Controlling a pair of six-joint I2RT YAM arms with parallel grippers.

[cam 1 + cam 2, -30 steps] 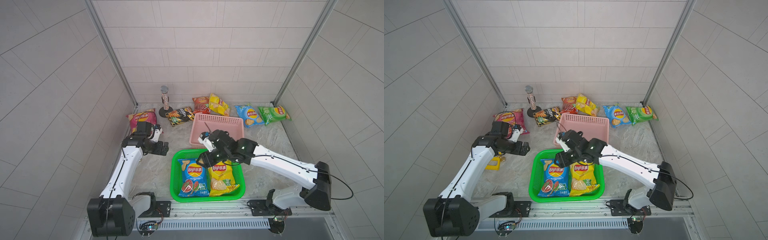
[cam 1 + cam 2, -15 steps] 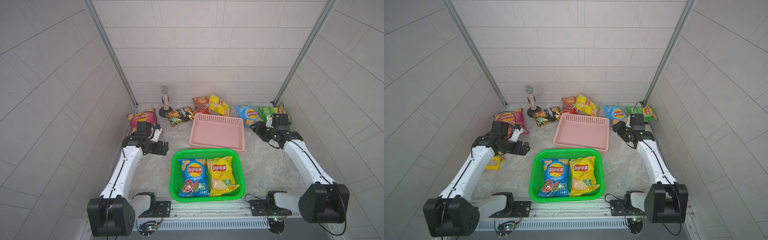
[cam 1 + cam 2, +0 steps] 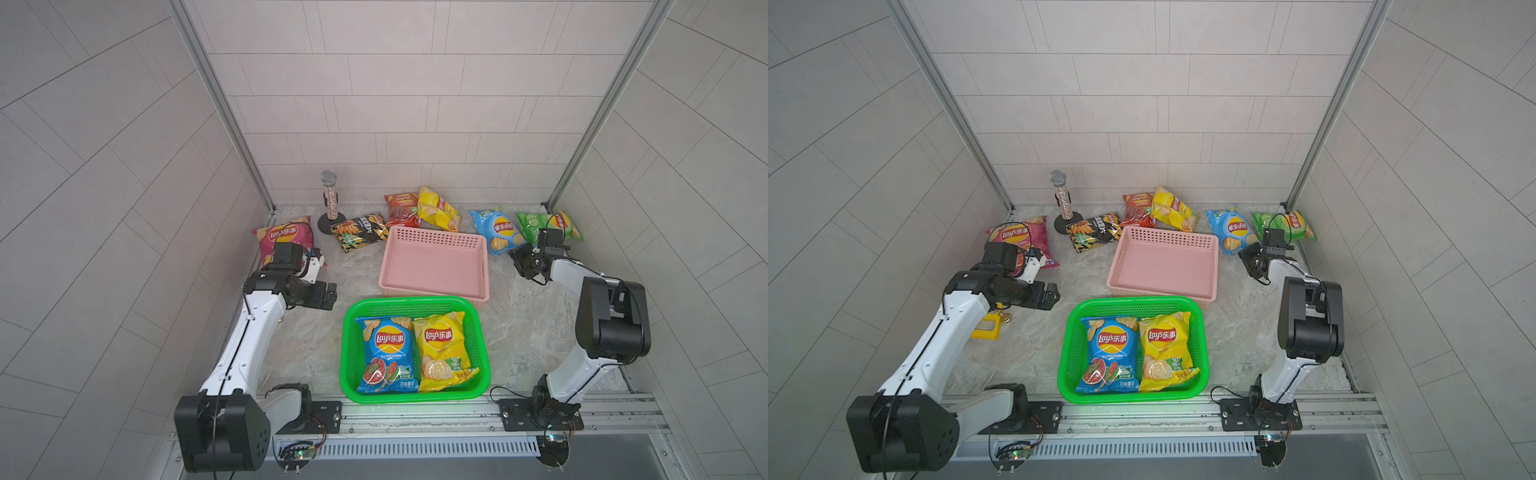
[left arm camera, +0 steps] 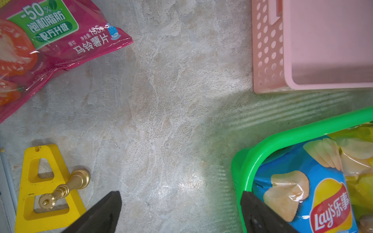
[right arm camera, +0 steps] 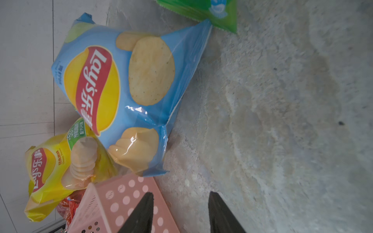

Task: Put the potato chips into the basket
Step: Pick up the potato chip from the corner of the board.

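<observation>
Marbled worktop [image 5: 282,121]: light-blue chip bag [image 5: 125,84] just ahead of the spread, empty right claw [image 5: 180,193], likely light, puffy, slick, crushable; best pinched at its crimped seam.

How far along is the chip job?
Done: blue bag, yellow bag in green basket. In hand: nothing; right claw open by the light-blue bag, left claw open. Left: six outside: that one plus magenta, black, red, rear yellow, green.

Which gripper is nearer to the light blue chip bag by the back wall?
Right. The right gripper hovers just in front of the light blue bag, apart from it; the left gripper sits far off, past the pink basket.
</observation>
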